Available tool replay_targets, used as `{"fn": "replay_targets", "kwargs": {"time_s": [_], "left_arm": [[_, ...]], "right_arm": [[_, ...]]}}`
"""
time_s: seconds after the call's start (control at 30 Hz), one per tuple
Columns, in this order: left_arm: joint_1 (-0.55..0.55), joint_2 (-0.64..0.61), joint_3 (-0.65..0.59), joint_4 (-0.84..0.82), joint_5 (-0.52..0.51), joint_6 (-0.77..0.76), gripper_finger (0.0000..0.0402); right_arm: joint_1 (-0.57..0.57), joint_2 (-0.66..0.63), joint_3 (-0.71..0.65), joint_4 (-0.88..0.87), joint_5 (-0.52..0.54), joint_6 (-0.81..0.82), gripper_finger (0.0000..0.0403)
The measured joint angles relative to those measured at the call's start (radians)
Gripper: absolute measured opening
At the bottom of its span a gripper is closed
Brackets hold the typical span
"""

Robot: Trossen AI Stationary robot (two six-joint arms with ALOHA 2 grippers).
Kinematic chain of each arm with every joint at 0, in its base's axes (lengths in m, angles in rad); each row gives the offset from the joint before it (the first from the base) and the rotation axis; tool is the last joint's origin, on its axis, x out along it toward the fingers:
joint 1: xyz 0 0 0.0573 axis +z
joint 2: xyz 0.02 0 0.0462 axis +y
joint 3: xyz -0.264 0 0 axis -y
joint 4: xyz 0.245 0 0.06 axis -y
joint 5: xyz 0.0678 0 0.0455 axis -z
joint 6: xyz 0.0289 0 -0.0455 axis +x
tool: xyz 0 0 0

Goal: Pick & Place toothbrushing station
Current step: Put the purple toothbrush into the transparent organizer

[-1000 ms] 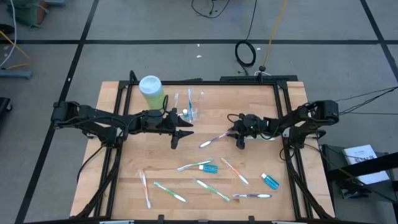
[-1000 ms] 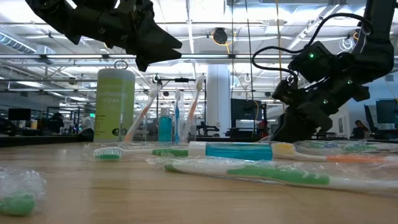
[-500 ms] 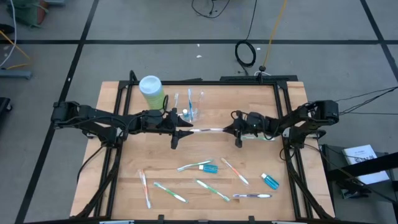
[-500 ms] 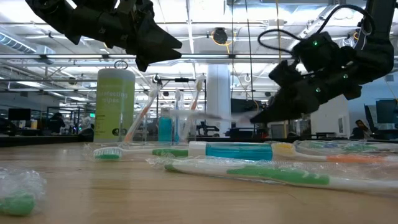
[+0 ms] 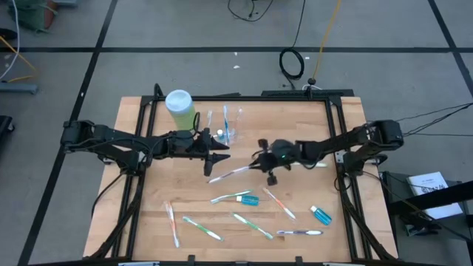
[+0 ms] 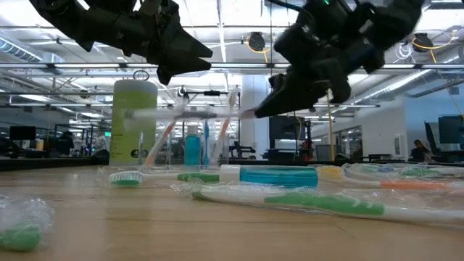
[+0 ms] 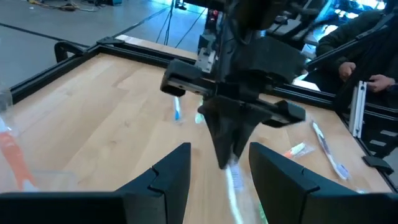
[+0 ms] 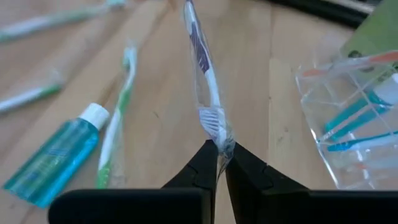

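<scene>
Grey carpet tiles with dark seams surround your work surface, a pale wooden tabletop (image 5: 185, 193) framed by black rails; across it, the low view looks into a bright open hall with ceiling lights and distant desks.

Your right gripper (image 5: 260, 164) is above the middle of the tabletop with its fingers pinched together on the bristle end of a wrapped toothbrush (image 5: 230, 174). Its long axis runs away from the gripper toward the left edge and slightly toward the near edge; in the low view it hangs nearly level, clear of the wood. Seen from the right wrist, the brush (image 8: 204, 74) is white with a purple stripe along the handle, inside a clear wrapper.

Your left gripper (image 5: 216, 157) hovers just beside the handle's free end, fingers apart and holding nothing.

Near the far edge you have the clear plastic cup (image 5: 230, 127) with several brushes standing in it, and beside it, toward the far left corner, a light-green bottle (image 5: 179, 108) with a white cap.

Toward the near edge lie more wrapped toothbrushes, among them a green-handled toothbrush (image 5: 253, 226) and an orange-handled toothbrush (image 5: 278, 203), plus a small bottle of blue mouthwash and a second such bottle (image 5: 320, 215) closer to the right edge.
</scene>
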Motion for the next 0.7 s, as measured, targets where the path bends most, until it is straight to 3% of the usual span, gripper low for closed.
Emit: {"fn": "replay_targets", "kwargs": {"time_s": [0.1,0.27,0.43,0.7], "left_arm": [[-0.013,0.000,0.000,-0.024,0.002,0.003,0.0166],[-0.031,0.021,0.000,-0.055,0.002,-0.044,0.0166],[-0.067,0.104,-0.001,-0.084,0.004,-0.104,0.0166],[-0.063,0.247,0.008,-0.082,0.001,-0.158,0.0166]], "right_arm": [[0.043,0.039,0.088,-0.124,0.067,-0.028,0.0014],[0.091,0.128,0.187,-0.130,0.103,-0.130,0.0014],[0.108,0.190,0.230,-0.130,0.263,-0.221,0.0014],[0.108,0.202,0.230,-0.132,0.268,-0.270,0.0013]]}}
